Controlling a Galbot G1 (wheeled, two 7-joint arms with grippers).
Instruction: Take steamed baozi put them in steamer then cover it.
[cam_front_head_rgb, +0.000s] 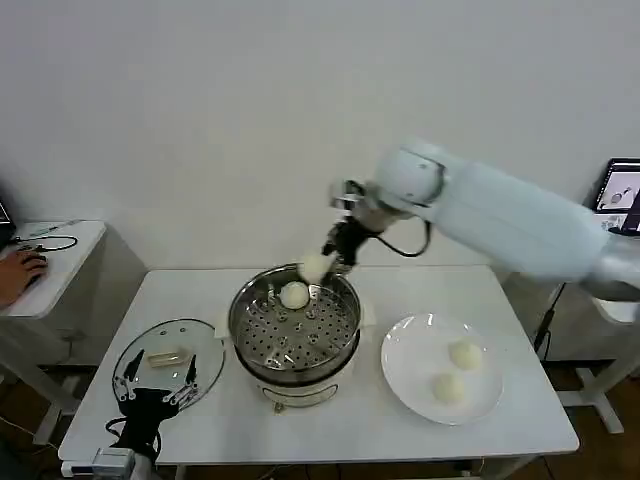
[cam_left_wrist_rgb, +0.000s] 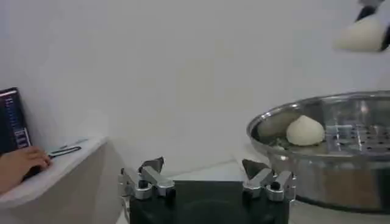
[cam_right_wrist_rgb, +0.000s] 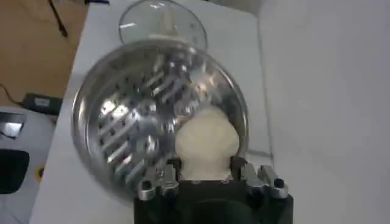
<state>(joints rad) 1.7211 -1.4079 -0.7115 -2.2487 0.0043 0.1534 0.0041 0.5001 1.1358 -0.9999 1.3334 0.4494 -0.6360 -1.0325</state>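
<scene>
Right gripper (cam_front_head_rgb: 318, 266) pinches a soft white bun (cam_front_head_rgb: 316, 267) and holds it up over the far rim of the steamer (cam_front_head_rgb: 250, 345), as seen from the head. One bun (cam_front_head_rgb: 294, 295) already sits in the steamer on the tray full of little holes. Two more buns (cam_front_head_rgb: 464, 354) (cam_front_head_rgb: 447, 388) wait on the flat white plate (cam_front_head_rgb: 400, 370), just beside the steamer on the robot's right. The cover (cam_front_head_rgb: 205, 352), round clear glass with a pale handle, lies flat just beside the steamer on the robot's left. Left gripper (cam_front_head_rgb: 152, 385) hangs over the cover's near edge with its fingers spread wide. From the left wrist, its black-tipped fingers (cam_left_wrist_rgb: 152, 165) stand apart with nothing between them, the shiny steel steamer (cam_left_wrist_rgb: 304, 173) is near, and the smooth round bun (cam_left_wrist_rgb: 305, 130) rests inside. From the right wrist, the held bun (cam_right_wrist_rgb: 206, 141) looks a bit squashed between the two fingers, hanging above the holey tray (cam_right_wrist_rgb: 134, 115), with the glass cover (cam_right_wrist_rgb: 183, 30) beyond the steamer. I think this is the second bun going in. Next it should go down gently onto a bare spot beside the first bun, then the fingers let go.
</scene>
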